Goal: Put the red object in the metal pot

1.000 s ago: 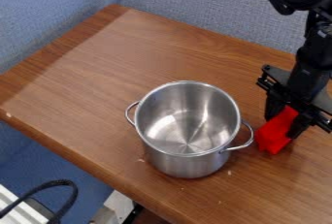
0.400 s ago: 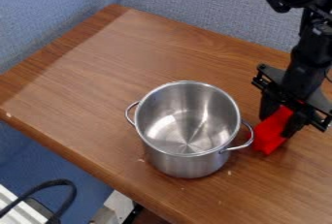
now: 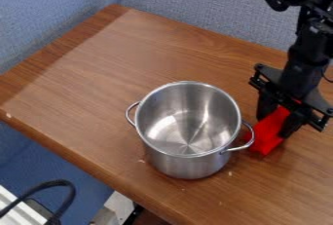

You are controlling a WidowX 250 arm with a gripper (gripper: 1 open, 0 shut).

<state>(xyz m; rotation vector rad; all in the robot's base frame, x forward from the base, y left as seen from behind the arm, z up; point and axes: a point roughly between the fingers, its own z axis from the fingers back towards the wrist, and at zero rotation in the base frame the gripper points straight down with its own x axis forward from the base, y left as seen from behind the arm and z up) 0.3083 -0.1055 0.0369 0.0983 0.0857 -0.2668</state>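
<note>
Item one, nearest: the metal pot (image 3: 192, 129) is standing upright and empty on the wooden table (image 3: 92, 58), loop handles sitting at roughly three and nine o'clock on its rim.

Item two, at the pot's three o'clock, just beside that handle: the red object (image 3: 274, 134), a plain rectangular block, is held in the gripper, not yet in the pot.

Item three, directly above the block: the black gripper (image 3: 282, 115) is pointing straight down, its jaws clenching the block's upper end.

Item four, farthest: blue fabric panels (image 3: 182, 0) are backing the table.

Step in hand, as judged: the held block is being moved toward the pot. The next move is calling for a lift clear of the rim, then travel toward nine o'clock over the pot's mouth before releasing.
</note>
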